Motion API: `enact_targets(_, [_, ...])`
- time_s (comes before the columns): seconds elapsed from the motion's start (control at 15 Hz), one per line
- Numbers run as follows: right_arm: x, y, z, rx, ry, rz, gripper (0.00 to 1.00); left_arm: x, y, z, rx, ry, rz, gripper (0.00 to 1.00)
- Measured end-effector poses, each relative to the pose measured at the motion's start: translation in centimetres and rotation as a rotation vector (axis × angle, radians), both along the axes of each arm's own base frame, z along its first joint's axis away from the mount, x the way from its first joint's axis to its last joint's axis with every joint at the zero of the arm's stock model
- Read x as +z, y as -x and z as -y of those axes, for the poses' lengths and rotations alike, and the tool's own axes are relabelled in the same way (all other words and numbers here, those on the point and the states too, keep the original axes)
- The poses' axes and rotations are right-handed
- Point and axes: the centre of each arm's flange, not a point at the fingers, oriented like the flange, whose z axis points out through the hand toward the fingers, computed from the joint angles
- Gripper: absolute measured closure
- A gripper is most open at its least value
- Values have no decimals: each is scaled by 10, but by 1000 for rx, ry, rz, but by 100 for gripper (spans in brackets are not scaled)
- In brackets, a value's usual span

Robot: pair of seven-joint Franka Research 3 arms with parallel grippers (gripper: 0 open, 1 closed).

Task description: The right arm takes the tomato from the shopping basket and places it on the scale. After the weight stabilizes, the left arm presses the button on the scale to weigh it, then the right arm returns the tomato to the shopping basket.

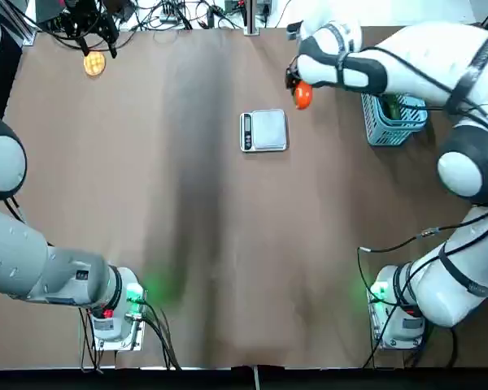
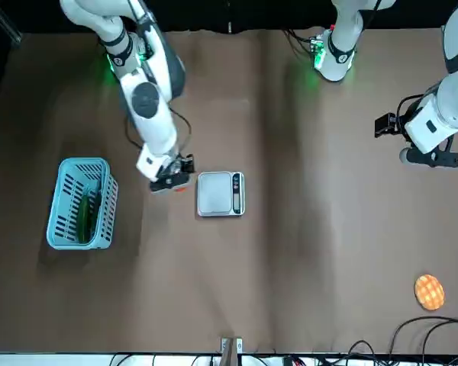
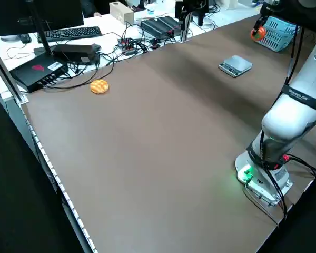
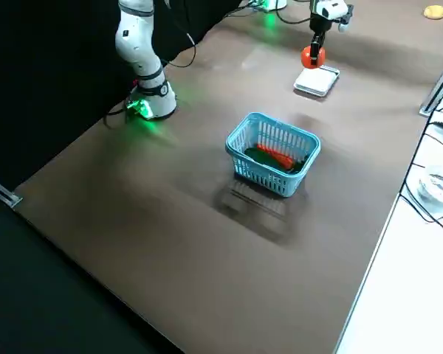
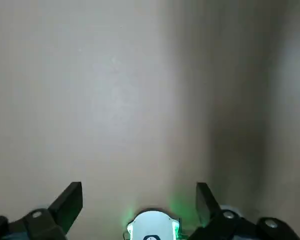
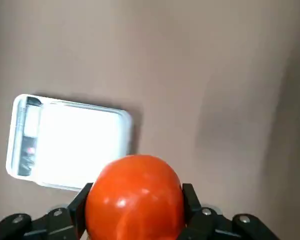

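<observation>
Table (image 1: 187, 244): bare brown top. My left arm (image 1: 32, 260) is parked near its base at the near left, its gripper (image 5: 140, 200) spread and empty over bare table. Shopping basket (image 1: 394, 120) sits at the far right, a green vegetable (image 2: 84, 213) inside. Scale (image 1: 264, 131) lies mid-table, platform bare. My right gripper (image 1: 297, 85) hangs just right of the scale, jaws pinching the tomato (image 6: 135, 195) clear of the table. Step in hand, I judge: carry to scale. Next: shift left over the platform, lower, release.
</observation>
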Motion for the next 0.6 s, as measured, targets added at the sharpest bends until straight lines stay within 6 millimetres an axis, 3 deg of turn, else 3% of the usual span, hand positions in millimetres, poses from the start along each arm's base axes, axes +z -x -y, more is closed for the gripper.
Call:
enact_targets(0.27, [-25, 2, -54, -60, -2, -2, 26, -1, 0, 0, 0, 0, -2, 0])
enact_targets(0.6, [-65, -5, -92, -99, -4, 2, 26, -1, 0, 0, 0, 0, -2, 0])
